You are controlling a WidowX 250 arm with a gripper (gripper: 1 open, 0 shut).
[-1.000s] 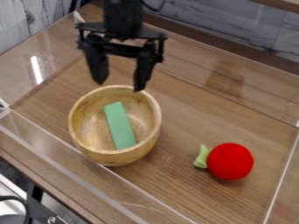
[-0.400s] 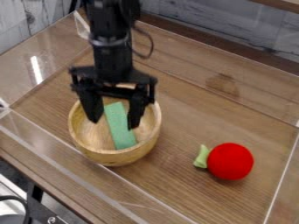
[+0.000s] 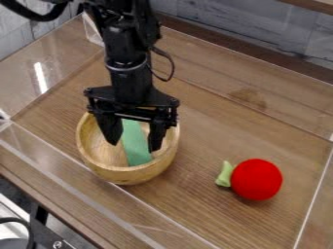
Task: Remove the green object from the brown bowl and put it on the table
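A flat green object point(image 3: 135, 146) lies slanted inside the brown wooden bowl point(image 3: 127, 171) at the lower left of the table. My black gripper point(image 3: 131, 132) points straight down into the bowl, open, with one finger point(image 3: 105, 131) left of the green object and the other finger point(image 3: 159, 133) right of it. The upper end of the green object is hidden behind the gripper. I cannot tell whether the fingers touch it.
A red ball-like fruit point(image 3: 258, 179) with a small green stem point(image 3: 225, 173) rests on the wooden table point(image 3: 247, 107) to the right of the bowl. Clear plastic walls point(image 3: 53, 165) surround the work area.
The gripper has come down from above the bowl's far rim into the bowl, its open fingers now straddling the green object. The bowl, green object and red fruit have stayed in place.
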